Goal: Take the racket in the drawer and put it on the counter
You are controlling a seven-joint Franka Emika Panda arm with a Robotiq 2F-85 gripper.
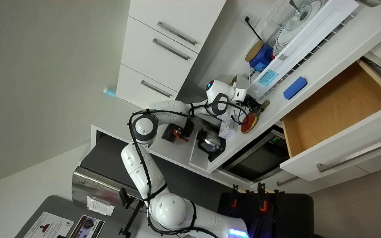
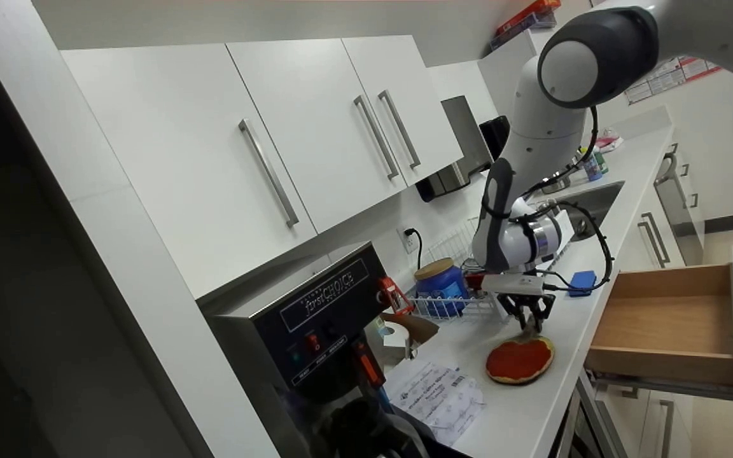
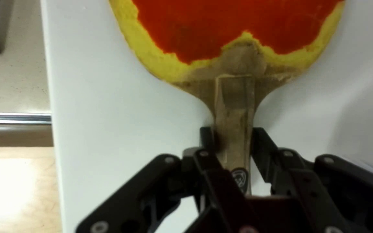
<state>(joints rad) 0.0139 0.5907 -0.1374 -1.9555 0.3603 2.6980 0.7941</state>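
Observation:
The racket, with a round red face, yellow rim and wooden handle, lies face up over the counter in both exterior views (image 1: pixel 250 122) (image 2: pixel 519 360) and fills the top of the wrist view (image 3: pixel 235 29). My gripper (image 3: pixel 233 137) has its fingers against both sides of the handle; it also shows in both exterior views (image 1: pixel 259 107) (image 2: pixel 530 326). The racket is at or just above the white counter (image 2: pixel 513 413); I cannot tell if it touches. The drawer (image 1: pixel 339 109) is pulled open with a bare tan interior, also seen in an exterior view (image 2: pixel 665 318).
A blue block (image 2: pixel 583 281) lies on the counter near the drawer-side edge. A dish rack (image 1: pixel 303 49) and a blue jar (image 2: pixel 443 289) stand at the back. A white printed packet (image 2: pixel 436 394) and a coffee machine (image 2: pixel 315 331) are beyond the racket.

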